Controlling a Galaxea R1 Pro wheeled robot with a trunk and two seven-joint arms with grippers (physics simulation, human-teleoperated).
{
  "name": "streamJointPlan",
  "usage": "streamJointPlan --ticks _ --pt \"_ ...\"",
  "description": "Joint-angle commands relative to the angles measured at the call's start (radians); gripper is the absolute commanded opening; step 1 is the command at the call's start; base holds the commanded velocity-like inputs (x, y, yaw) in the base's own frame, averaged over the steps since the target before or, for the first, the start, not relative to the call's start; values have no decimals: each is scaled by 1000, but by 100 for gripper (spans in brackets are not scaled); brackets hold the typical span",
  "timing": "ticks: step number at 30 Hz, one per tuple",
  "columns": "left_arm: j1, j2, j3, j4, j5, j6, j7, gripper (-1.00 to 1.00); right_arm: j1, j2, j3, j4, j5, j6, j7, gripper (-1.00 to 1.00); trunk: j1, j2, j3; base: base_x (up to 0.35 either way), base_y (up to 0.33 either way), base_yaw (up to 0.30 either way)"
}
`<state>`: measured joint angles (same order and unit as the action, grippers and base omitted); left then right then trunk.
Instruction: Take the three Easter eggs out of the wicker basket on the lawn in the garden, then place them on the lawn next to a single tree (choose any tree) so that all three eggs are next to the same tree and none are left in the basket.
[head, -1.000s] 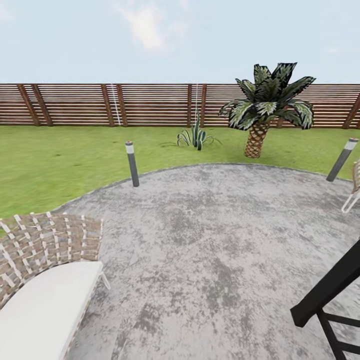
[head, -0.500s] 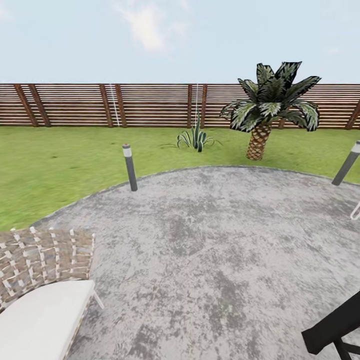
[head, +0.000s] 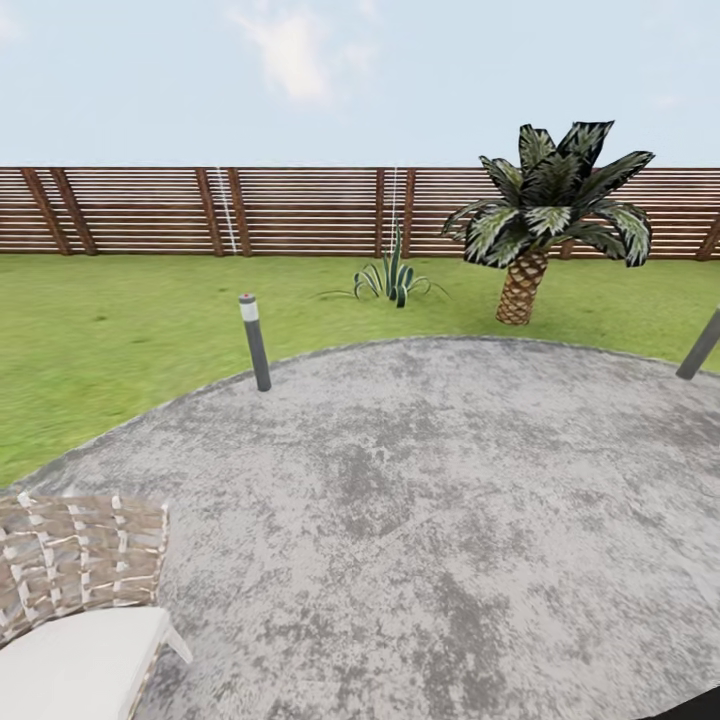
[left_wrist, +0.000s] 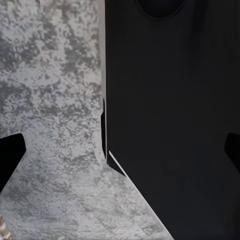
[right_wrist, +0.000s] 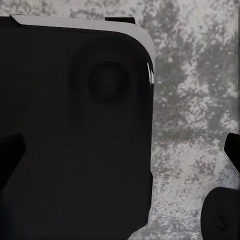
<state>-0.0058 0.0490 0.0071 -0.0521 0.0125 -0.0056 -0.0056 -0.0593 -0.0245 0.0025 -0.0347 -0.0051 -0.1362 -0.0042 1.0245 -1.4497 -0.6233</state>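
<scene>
Both pincers' fingertips (left_wrist: 11, 155) barely show, spread over patio (head: 420, 500).

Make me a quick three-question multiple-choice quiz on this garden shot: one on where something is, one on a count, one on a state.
1. Where does the palm stand?
A. on the lawn beyond the stone patio
B. in the middle of the patio
C. behind the wooden fence

2. How many short bollard lights show?
A. none
B. two
C. five

3. What lies on the wicker chair?
A. a white cushion
B. a red blanket
C. three eggs

Answers: 1 A, its scaly trunk rises from grass past the patio's edge. 2 B, the left bollard and the right bollard. 3 A, the seat carries a plain white cushion.
</scene>
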Motion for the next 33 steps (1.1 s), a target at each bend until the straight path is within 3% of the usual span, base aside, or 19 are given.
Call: streamJointPlan --ticks 1,33 --pt "0 0 1 0 1 -1 -1 100 -1 0 0 1 -1 -3 0 100 1 0 -1 328 0 0" --pt "0 0 1 0 1 -1 -1 100 -1 -12 2 -6 6 -10 -2 100 1 0 -1 328 0 0"
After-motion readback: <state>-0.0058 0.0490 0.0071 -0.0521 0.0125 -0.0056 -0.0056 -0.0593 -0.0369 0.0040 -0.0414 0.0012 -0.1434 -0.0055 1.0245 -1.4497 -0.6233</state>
